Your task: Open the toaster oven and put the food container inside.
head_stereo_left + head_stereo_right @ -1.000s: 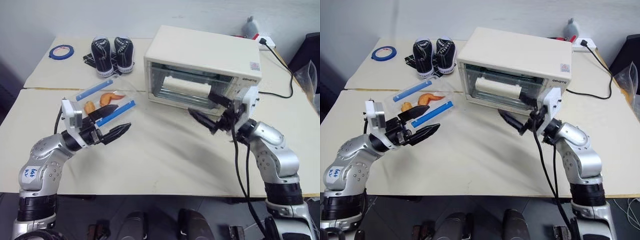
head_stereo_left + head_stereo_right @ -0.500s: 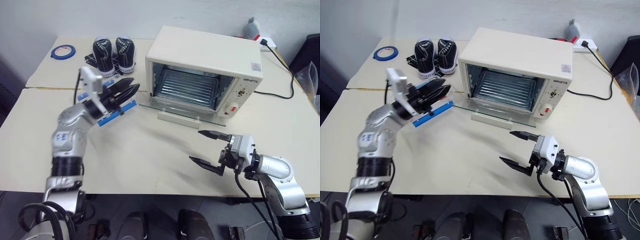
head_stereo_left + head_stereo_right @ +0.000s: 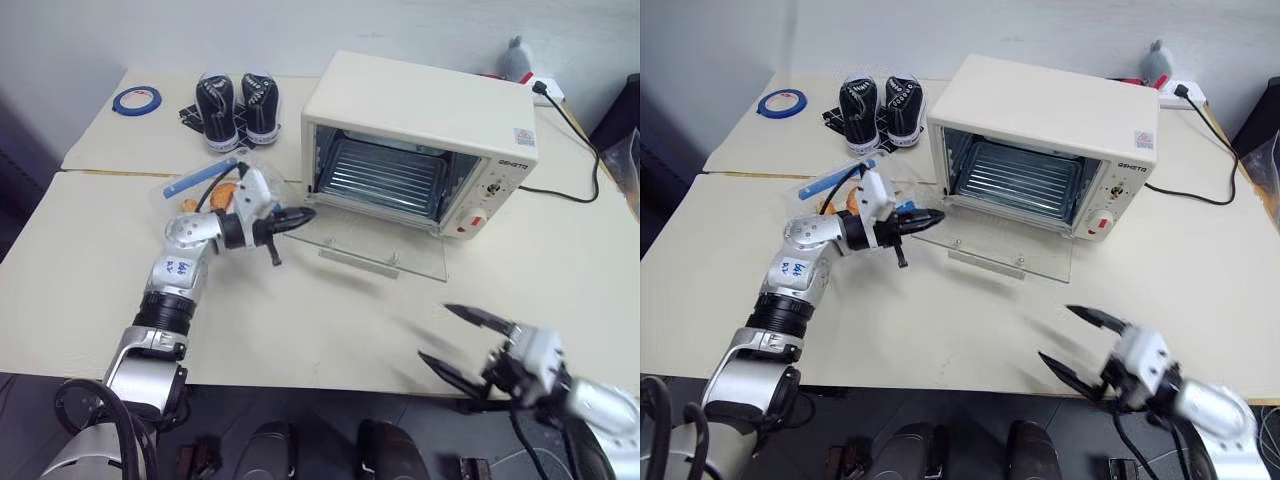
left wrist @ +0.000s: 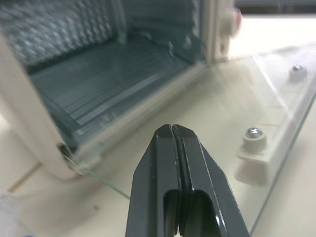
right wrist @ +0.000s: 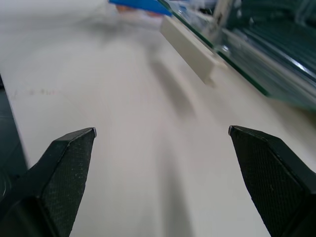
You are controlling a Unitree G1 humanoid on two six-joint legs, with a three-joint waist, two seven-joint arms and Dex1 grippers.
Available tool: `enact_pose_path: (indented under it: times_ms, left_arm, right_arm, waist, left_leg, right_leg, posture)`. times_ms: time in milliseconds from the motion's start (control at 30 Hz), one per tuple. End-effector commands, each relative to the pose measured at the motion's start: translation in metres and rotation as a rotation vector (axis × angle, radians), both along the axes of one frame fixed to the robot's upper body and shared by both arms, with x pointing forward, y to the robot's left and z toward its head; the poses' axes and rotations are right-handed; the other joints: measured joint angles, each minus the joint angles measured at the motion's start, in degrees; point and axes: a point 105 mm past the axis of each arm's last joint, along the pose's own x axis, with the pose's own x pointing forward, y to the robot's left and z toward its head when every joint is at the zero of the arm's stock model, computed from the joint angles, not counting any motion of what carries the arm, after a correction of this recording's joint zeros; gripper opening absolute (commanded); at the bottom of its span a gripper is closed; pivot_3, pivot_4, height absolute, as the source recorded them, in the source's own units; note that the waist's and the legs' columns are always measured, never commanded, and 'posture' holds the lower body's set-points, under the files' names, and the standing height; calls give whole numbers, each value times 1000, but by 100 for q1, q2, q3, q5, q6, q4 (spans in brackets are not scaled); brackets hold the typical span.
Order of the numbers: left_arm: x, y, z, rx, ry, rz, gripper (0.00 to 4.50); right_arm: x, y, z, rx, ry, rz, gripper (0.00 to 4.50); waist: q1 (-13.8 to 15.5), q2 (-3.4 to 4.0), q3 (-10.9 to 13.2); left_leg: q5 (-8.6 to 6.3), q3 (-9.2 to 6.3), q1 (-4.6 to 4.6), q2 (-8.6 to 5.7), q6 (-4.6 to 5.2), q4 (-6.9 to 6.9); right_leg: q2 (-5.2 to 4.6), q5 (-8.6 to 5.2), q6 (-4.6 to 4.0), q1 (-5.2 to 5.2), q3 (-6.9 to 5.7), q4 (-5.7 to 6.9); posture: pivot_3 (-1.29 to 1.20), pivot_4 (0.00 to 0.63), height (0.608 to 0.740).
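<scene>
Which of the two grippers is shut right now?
The left gripper, its fingers pressed together by the toaster oven's open glass door. The right gripper stands wide open, near the table edge.

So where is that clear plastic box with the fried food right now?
The clear plastic food container sits on the table's left side, behind the left gripper, left of the cream toaster oven.

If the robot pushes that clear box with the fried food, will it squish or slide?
The food container looks like thin clear plastic, so it would probably flex a little rather than squish. It lies flat on the smooth table, so a push would likely slide it, not tip it. The food pieces inside might shift around.
</scene>
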Motion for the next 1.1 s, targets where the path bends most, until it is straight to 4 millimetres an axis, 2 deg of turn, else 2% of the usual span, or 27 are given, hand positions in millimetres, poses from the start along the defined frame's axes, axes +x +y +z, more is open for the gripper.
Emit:
enact_pose_path:
  times_ms: [33, 167, 200, 267, 400, 500, 600, 700, 767, 800, 933, 1000, 1100]
  left_arm:
    - [-2, -2, -9, 58, -29, 20, 21]
    - [-6, 2, -24, 59, 21, 74, 21]
    - [-8, 2, -25, 53, 25, 78, 193]
    - [-22, 13, -15, -46, 43, 76, 602]
    - [-51, 43, 17, -225, -38, 82, 1777]
    - [-78, 85, 45, -366, -92, 175, 2691]
    - [-94, 137, 52, -418, -106, 401, 3654]
    - [-114, 198, 39, -443, -46, 705, 4484]
    - [-128, 235, 18, -472, 84, 927, 4484]
    - [-136, 247, 8, -475, 150, 1009, 4484]
    - [-149, 250, -4, -492, 299, 1061, 4484]
    - [-141, 243, -3, -485, 376, 1053, 4484]
    - [-112, 220, 21, -511, 431, 942, 4484]
  right_arm:
    - [-3, -10, 17, 12, -85, -49, 4500]
    - [4, -17, 27, 50, -111, -82, 4500]
    - [5, -16, 29, 68, -110, -78, 4500]
    - [21, -6, 42, 105, -141, -36, 4500]
    - [39, 12, 63, 169, -194, 41, 4500]
    - [49, 30, 76, 227, -218, 119, 4500]
    - [53, 47, 84, 266, -216, 211, 4500]
    - [59, 66, 90, 287, -221, 299, 4500]
    - [62, 77, 93, 300, -224, 354, 4500]
    - [62, 82, 95, 304, -226, 383, 4500]
    - [63, 93, 99, 294, -239, 453, 4500]
    - [63, 93, 97, 272, -239, 466, 4500]
    - [65, 87, 94, 257, -224, 447, 4500]
  waist:
    - [-37, -2, 1]
    - [-80, -1, 1]
    - [-78, -1, 1]
    - [-113, -1, 1]
    - [-154, 0, 1]
    - [-157, 1, 2]
    - [-157, 1, 2]
    - [-165, 3, 2]
    - [-164, 2, 2]
    - [-163, -1, 1]
    - [-57, -7, -1]
    - [-4, -10, -3]
    - [39, -14, -5]
  left_leg:
    - [0, -1, 8, 4, 0, -1]
    - [0, -13, 27, 22, 0, -12]
    - [-1, -13, 27, 23, -1, -12]
    - [-1, -13, 26, 21, -1, -11]
    - [-2, -14, 20, 30, -2, -9]
    - [-2, -22, 10, 32, -4, -6]
    - [-2, -24, 13, 30, -4, -7]
    - [-3, -24, 17, 29, -2, -8]
    - [-6, -24, 16, 29, -1, -8]
    - [-6, -24, 16, 29, -1, -8]
    - [-11, -34, 10, 26, 2, -6]
    - [-15, -38, 7, 25, 1, -2]
    - [-20, -62, 2, 22, -7, -1]
  right_leg:
    - [2, 2, -3, -2, 12, 4]
    - [4, 4, -6, -8, 33, 13]
    - [4, 4, -6, -8, 34, 13]
    - [2, 4, -6, -8, 35, 11]
    - [4, 3, -8, -19, 39, 14]
    - [2, 2, -10, -23, 35, 13]
    - [-1, 2, -10, -20, 35, 11]
    - [-1, 2, -10, -16, 35, 9]
    - [0, 2, -10, -17, 36, 10]
    - [0, 2, -10, -18, 36, 10]
    - [-7, 2, -10, -16, 38, 7]
    - [-9, 2, -10, -16, 43, 6]
    - [-12, 2, -13, -9, 58, 6]
  posture:
    - [0, 150, 740]
    - [0, 150, 740]
    - [0, 150, 740]
    - [0, 150, 740]
    - [0, 150, 740]
    - [0, 150, 740]
    - [0, 150, 740]
    - [0, 150, 740]
    - [0, 150, 740]
    - [0, 150, 740]
    - [0, 150, 740]
    - [0, 150, 740]
    - [0, 150, 740]
